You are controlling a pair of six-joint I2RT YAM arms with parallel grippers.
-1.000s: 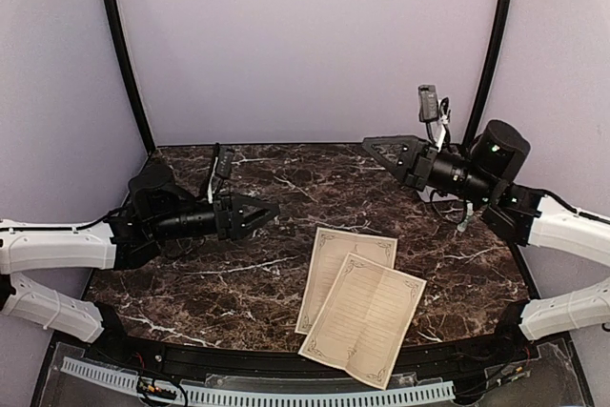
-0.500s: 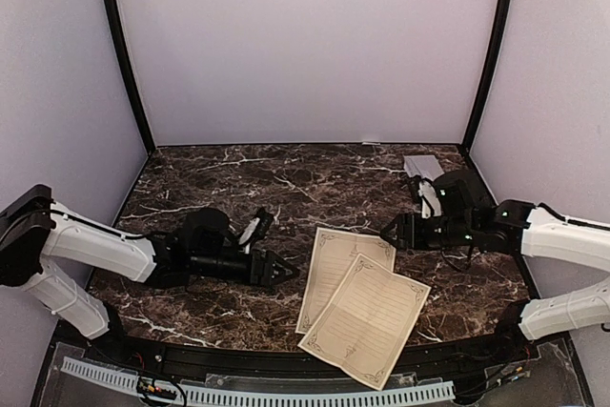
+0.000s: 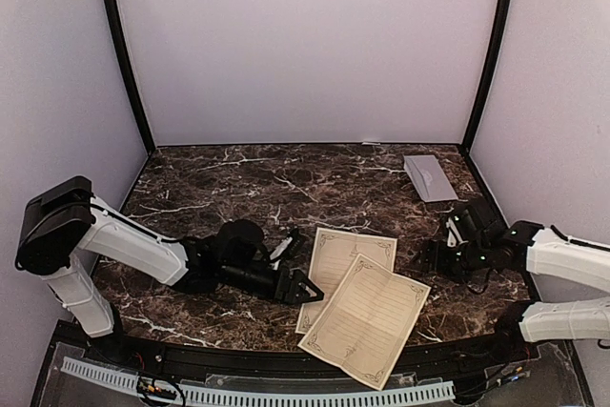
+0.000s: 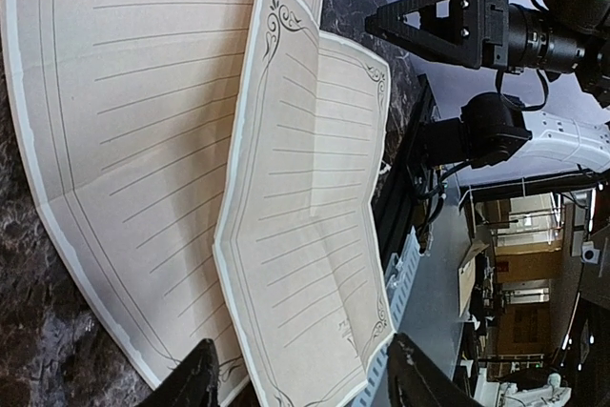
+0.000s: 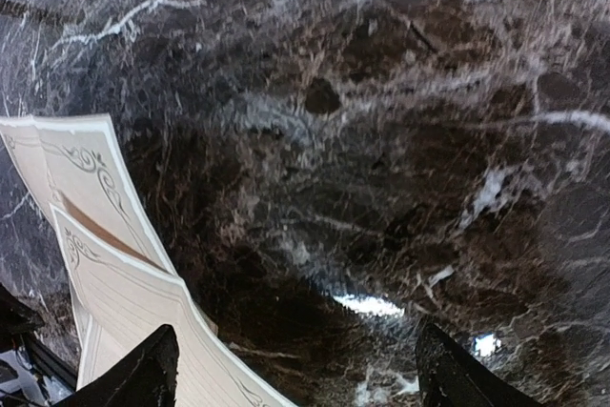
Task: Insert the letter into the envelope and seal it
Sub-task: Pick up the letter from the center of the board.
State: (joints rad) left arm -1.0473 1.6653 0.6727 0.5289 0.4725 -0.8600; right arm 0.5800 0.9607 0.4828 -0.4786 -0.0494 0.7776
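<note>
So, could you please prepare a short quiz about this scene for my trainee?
1. True or false: the pale grey-lavender paper envelope lies on top of the cream ruled paper sheets.
2. How many cream sheets lie on the dark marble table? A) one B) two C) three
3. Fill in: the left end effector and the right end effector are both ____, holding nothing.
Key: 1 false, it lies apart at the far right corner; 2 B; 3 open.
</note>
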